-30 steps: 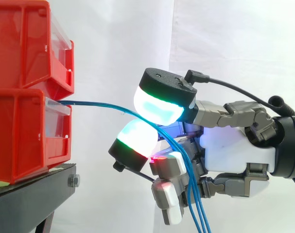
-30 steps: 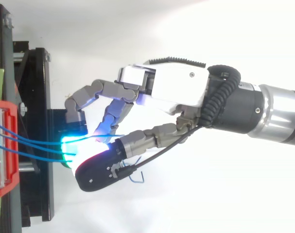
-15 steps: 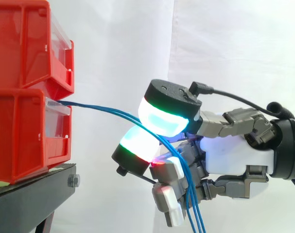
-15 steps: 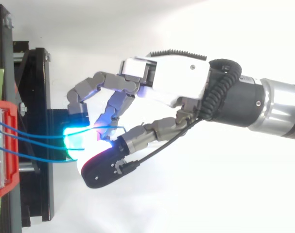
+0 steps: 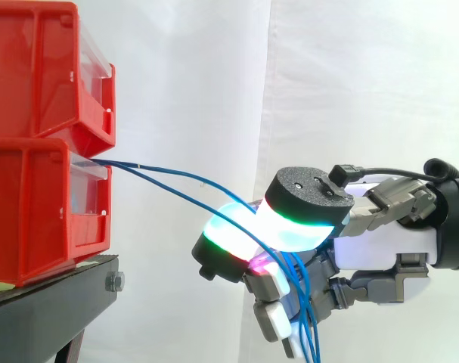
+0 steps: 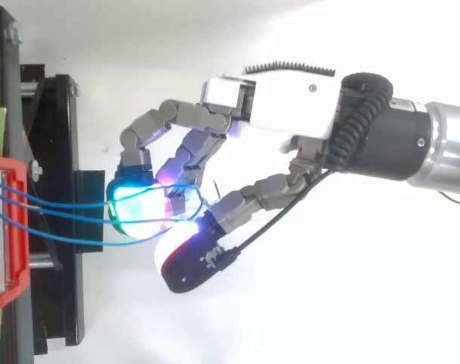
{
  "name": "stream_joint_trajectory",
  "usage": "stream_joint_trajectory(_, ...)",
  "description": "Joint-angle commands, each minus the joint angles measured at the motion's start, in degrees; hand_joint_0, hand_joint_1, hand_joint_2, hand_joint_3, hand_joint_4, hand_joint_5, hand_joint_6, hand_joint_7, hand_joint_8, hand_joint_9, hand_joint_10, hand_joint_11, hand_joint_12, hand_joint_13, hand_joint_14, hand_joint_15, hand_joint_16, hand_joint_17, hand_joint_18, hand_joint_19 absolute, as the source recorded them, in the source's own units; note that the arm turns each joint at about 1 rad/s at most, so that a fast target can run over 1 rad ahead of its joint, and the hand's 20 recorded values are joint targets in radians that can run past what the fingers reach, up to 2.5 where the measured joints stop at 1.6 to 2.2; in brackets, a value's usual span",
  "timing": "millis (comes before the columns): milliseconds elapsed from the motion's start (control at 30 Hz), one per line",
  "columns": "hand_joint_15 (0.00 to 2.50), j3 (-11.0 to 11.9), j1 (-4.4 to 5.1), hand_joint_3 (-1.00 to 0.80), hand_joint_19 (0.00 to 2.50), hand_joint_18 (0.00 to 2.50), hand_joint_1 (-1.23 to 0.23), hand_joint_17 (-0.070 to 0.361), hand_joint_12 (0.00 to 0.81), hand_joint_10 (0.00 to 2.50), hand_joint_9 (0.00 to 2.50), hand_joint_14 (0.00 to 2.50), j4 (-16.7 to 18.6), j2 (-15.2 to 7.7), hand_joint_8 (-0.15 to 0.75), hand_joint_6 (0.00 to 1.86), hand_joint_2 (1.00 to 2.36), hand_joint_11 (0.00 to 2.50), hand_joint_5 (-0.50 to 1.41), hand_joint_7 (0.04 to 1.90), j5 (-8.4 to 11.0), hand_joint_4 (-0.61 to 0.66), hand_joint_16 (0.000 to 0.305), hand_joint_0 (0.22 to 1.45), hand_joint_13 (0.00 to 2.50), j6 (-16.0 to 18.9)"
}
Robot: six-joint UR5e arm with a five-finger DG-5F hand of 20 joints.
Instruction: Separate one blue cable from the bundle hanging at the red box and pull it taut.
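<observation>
Blue cables (image 5: 138,169) run from the lip of the red box (image 5: 40,212), which stands well apart beyond the fingertips, and pass between two glowing pads (image 5: 301,227) of the hand (image 6: 290,106). I read its curled fingers as closed on them. Below the palm the strands hang past the lower fingers and are cut off at the side view's bottom edge. I cannot make out how many strands the pads actually pinch. The hand lies level, fingertips toward the box.
</observation>
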Motion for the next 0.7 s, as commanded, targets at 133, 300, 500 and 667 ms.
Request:
stream_joint_trajectory(133,0.73,-0.01,-0.14,-0.50,0.68,0.93,-0.82,0.112,0.413,0.02,0.99,0.02,-0.08,0.17,0.332,0.85,1.00,1.00,-0.22,0.99,0.03,0.14,0.050,0.50,0.94,-0.22)
stream_joint_trajectory(300,0.74,-0.01,-0.23,-0.50,0.71,0.92,-0.54,0.103,0.385,0.02,1.05,0.03,0.01,0.17,0.324,0.83,1.00,0.99,-0.20,1.02,0.03,0.12,0.046,0.58,0.94,-0.49)
stream_joint_trajectory(500,0.74,-0.01,-0.23,-0.38,0.71,0.91,-0.58,0.101,0.381,0.02,1.07,0.02,-0.08,0.17,0.325,0.83,1.01,1.00,-0.20,1.06,0.03,0.10,0.045,0.63,0.95,-0.40)
stream_joint_trajectory(667,0.75,0.08,-0.23,-0.23,0.71,0.91,-0.76,0.102,0.386,0.02,1.04,0.02,-0.08,0.26,0.328,0.85,1.02,1.01,-0.21,1.09,0.03,0.11,0.046,0.64,0.93,-0.40)
